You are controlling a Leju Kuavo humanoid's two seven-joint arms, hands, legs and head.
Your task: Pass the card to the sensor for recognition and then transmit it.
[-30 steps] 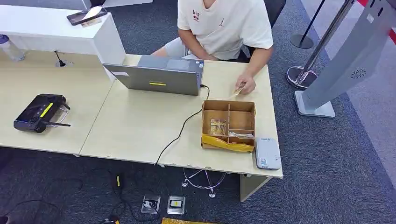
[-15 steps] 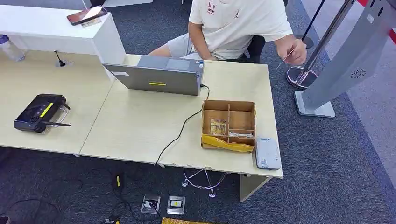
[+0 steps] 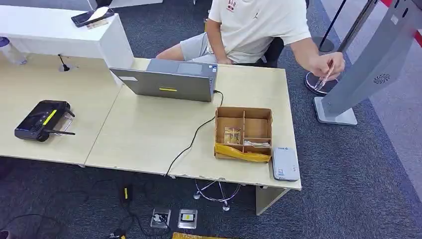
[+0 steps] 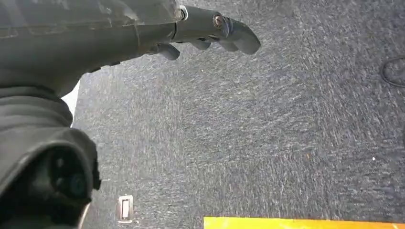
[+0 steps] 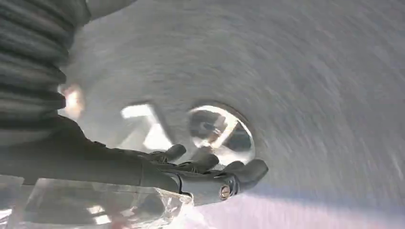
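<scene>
Step in hand, by judgement: handover of the card (image 3: 327, 74), not yet taken up on the robot's side.

Card position: pinched in the person's hand (image 3: 328, 63), held out past the far right end of the bench (image 3: 149, 134), above the carpet, near the base of the grey stand (image 3: 348, 94). Well apart from the sensor.

Sensor (image 3: 285, 163): flat white reader, lying at the near right corner of the bench, just beside the cardboard box (image 3: 244, 132). Nothing on it.

Left hand (image 4: 210, 36): fingers loosely extended and apart, holding nothing; hanging over the carpet floor (image 4: 286, 143), low beside the body.

Right hand (image 5: 210, 171): fingers slightly curled but apart, nothing between them as far as the blurred wrist view allows; also over carpet, a round metal stand base (image 5: 219, 129) beyond it.

Next move, by judgement: raise the right arm toward the offered card, bring thumb and fingers to either face of it, close on the free end clear of the person's grip. Thin and flat, so likely to slip or tilt in a loose pinch. After that, carry flat over the reader at the bench corner, hold for recognition, then pass on.

Risk: reach to the far right; grey stand close to the path.
</scene>
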